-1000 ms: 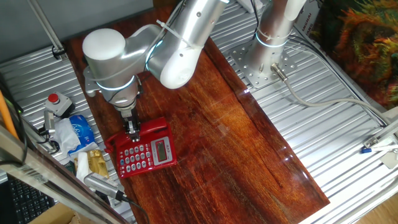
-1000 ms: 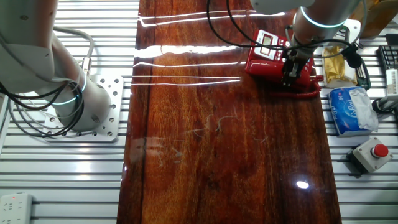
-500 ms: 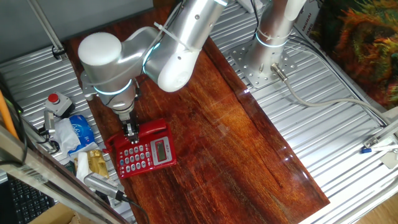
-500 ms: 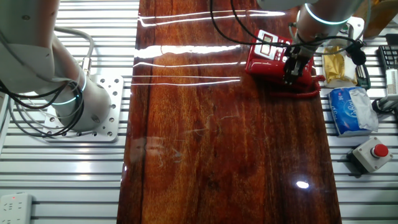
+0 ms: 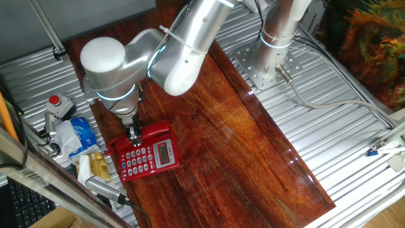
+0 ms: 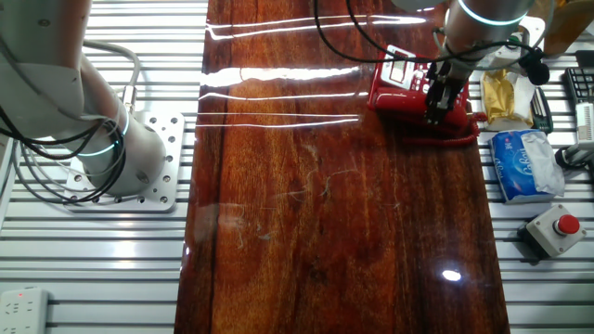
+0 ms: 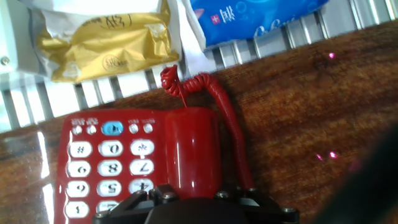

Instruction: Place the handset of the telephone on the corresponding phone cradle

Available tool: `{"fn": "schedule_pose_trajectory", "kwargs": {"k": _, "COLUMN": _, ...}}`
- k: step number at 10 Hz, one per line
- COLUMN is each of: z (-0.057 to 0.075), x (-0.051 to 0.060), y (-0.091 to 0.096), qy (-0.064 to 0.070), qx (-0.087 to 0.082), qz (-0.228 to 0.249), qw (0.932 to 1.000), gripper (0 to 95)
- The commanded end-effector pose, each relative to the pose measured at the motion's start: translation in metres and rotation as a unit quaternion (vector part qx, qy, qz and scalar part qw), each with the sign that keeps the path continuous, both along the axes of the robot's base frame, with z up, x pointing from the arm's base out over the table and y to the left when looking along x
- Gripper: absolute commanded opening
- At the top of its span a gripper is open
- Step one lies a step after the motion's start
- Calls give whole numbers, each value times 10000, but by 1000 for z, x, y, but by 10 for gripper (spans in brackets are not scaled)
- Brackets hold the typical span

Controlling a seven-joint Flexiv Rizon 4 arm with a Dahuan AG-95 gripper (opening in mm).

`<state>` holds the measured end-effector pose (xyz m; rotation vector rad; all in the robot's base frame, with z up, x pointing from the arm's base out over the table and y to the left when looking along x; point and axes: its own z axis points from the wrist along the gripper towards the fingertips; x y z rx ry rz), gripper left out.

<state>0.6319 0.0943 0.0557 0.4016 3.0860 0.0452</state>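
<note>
The red telephone [image 5: 149, 159] sits at the wooden board's left edge, keypad and display facing up; it also shows in the other fixed view [image 6: 397, 76] and the hand view [image 7: 102, 158]. The glossy red handset [image 7: 193, 146] lies along the phone cradle beside the keypad, with its curly cord [image 7: 208, 93] running off toward the table edge. My gripper [image 7: 194, 194] points straight down over the handset [image 5: 158, 132], and its fingers press against both long sides. In the fixed views my gripper [image 5: 135, 134] [image 6: 436, 102] hides the handset's middle.
A gold packet [image 7: 102, 40] and a blue tissue pack [image 7: 249, 15] lie on the slatted metal table just past the phone. A grey box with a red button [image 5: 57, 104] [image 6: 555, 227] stands nearby. The robot's base plate [image 5: 266, 66] is at the board's far side.
The arm's elbow has shifted a little to the left. The gripper has stayed on the handset, edging slightly along it. The phone has not moved.
</note>
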Motion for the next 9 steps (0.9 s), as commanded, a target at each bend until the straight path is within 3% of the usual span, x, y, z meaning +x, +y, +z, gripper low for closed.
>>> {"fn": "schedule_pose_trajectory", "kwargs": {"k": 1, "z": 4, "x": -1, "y": 1, "qy": 95, "qx": -12, "qz": 7, "qw": 10000, "gripper": 0}}
{"fn": "schedule_pose_trajectory", "kwargs": {"k": 2, "z": 4, "x": -1, "y": 1, "qy": 15, "qx": 27, "qz": 6, "qw": 10000, "gripper": 0}}
{"fn": "schedule_pose_trajectory", "kwargs": {"k": 5, "z": 4, "x": -1, "y": 1, "qy": -26, "qx": 32, "qz": 4, "qw": 10000, "gripper": 0}}
{"fn": "schedule_pose_trajectory", "kwargs": {"k": 9, "z": 9, "x": -1, "y": 2, "qy": 52, "qx": -115, "qz": 6, "qw": 9999, "gripper": 0}}
